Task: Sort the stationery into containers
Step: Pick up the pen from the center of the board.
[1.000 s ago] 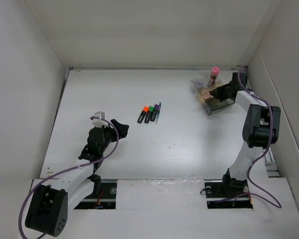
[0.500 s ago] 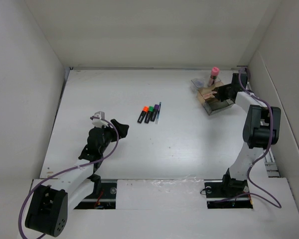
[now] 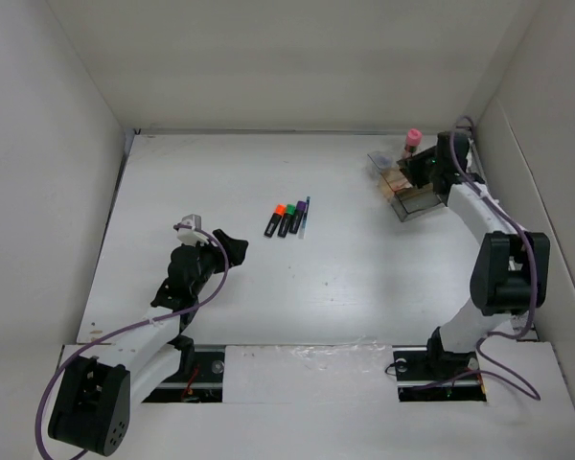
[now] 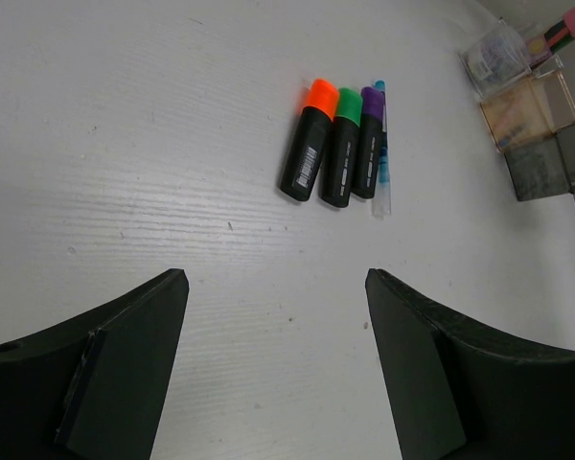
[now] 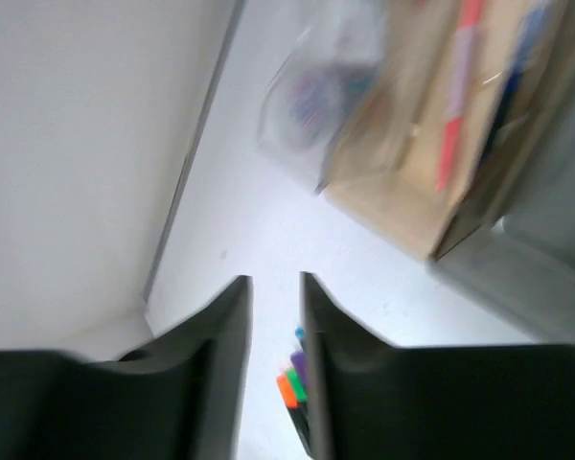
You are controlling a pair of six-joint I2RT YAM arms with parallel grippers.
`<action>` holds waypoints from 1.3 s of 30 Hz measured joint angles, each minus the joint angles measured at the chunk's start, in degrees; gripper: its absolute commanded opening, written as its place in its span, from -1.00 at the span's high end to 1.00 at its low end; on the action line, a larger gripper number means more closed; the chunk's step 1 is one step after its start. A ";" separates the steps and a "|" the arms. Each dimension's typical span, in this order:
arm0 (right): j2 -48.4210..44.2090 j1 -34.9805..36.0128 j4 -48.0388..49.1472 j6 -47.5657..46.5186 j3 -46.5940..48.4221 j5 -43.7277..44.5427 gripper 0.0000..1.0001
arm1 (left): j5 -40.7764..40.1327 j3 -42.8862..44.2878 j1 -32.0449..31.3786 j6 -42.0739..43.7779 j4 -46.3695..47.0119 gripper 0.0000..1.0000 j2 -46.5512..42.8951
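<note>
Four loose items lie on the white table [image 3: 383,278] in the overhead view: an orange-capped highlighter [image 3: 275,219], a green-capped highlighter [image 3: 287,218], a purple-capped highlighter [image 3: 296,217] and a thin pen [image 3: 305,217]. They are side by side and touching, long axes running away from the near edge with a slight rightward lean. The left gripper [image 3: 228,244] sits near them, with the row ahead and to its right. The right gripper [image 3: 414,171] is well apart from the row, at the clear tinted container [image 3: 420,199] in the far right corner, where a pink-capped item [image 3: 413,140] stands upright. Judgement: the left gripper is the nearer for the next pick. Left wrist view: jaws wide apart, nothing between them. The row lies ahead, right of the gap's centre, caps pointing away, so the jaws would likely close across a barrel's width with little turning. The touching neighbours may be disturbed. Right wrist view, blurred: fingers narrowly parted and empty, container just ahead to the right, the row seen small and distant between the fingers. Surface flat and bare around the row. White walls [image 3: 268,67] enclose three sides, close beside the container.
</note>
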 measured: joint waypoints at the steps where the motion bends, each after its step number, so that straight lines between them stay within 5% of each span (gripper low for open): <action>1: -1.18 1.95 0.09 -0.87 -0.33 0.44 0.55 | 0.02 0.00 0.00 0.00 0.00 -0.43 0.00; 3: -2.89 6.54 0.35 -2.03 -0.92 1.86 0.85 | 0.07 0.00 0.00 0.00 0.00 -0.43 0.00; 8: -0.94 23.61 1.33 -6.78 -1.33 5.31 0.95 | 0.39 0.00 0.00 0.00 -0.02 -0.43 -0.37; 15: 12.57 39.80 -4.76 -10.51 4.92 13.05 0.23 | 0.42 0.00 0.00 0.00 -0.04 -0.43 -3.04; 26: 18.69 43.39 -12.68 -11.47 12.11 27.58 0.23 | 0.42 0.00 0.00 -0.20 -0.07 -0.43 -4.48; 39: 25.31 43.28 -15.23 -12.55 17.88 30.69 0.43 | 0.42 -0.02 0.00 -0.42 -0.07 -0.43 -4.48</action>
